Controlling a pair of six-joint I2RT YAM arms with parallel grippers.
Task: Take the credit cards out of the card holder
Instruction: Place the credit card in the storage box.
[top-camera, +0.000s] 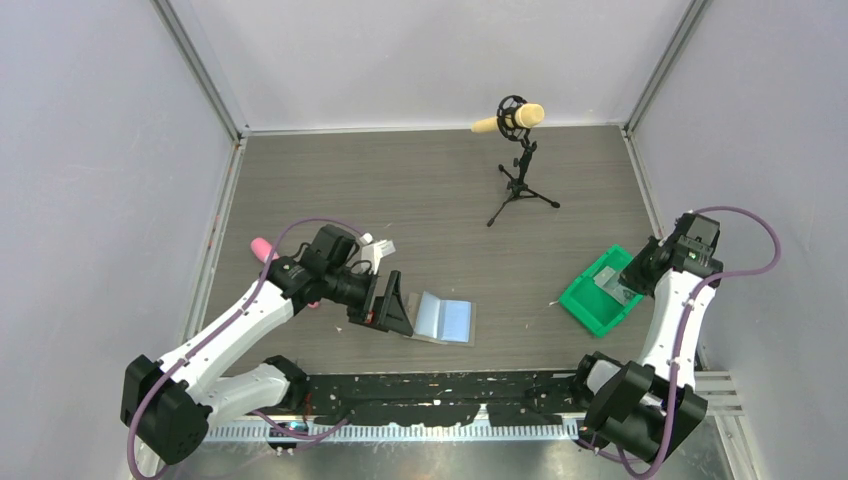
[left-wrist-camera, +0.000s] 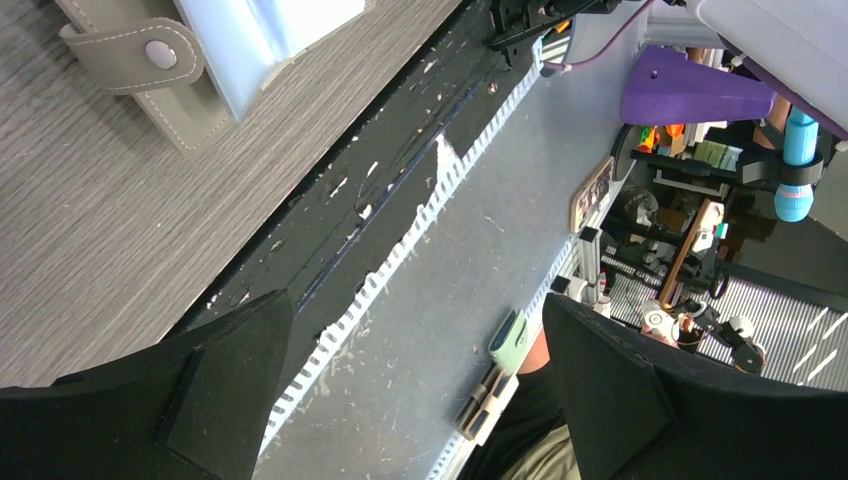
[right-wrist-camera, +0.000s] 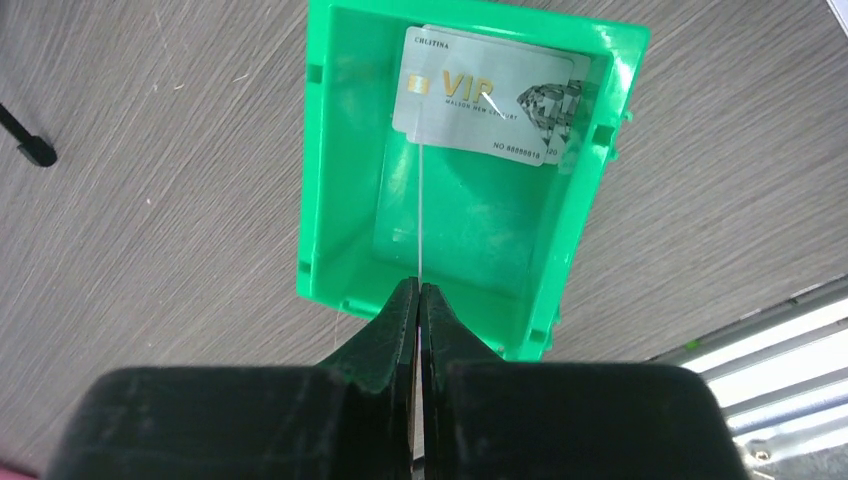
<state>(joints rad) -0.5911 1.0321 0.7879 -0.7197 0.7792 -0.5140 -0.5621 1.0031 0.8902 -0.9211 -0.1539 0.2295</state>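
The card holder (top-camera: 447, 319) lies open on the table, light blue inside; its grey-olive snap strap (left-wrist-camera: 140, 55) shows in the left wrist view. My left gripper (top-camera: 393, 305) hovers just left of it, open and empty (left-wrist-camera: 414, 300). My right gripper (right-wrist-camera: 418, 288) is shut on a credit card (right-wrist-camera: 420, 210), seen edge-on as a thin white line above the green bin (right-wrist-camera: 315, 150). Two silvery credit cards (right-wrist-camera: 480, 95) lie overlapped in the bin's far end, the top one marked VIP. In the top view the right gripper (top-camera: 637, 272) sits over the bin (top-camera: 588, 306).
A microphone on a small tripod (top-camera: 520, 150) stands at the back centre. A pink object (top-camera: 262, 246) lies by the left arm. A black strip (top-camera: 440, 390) runs along the table's near edge.
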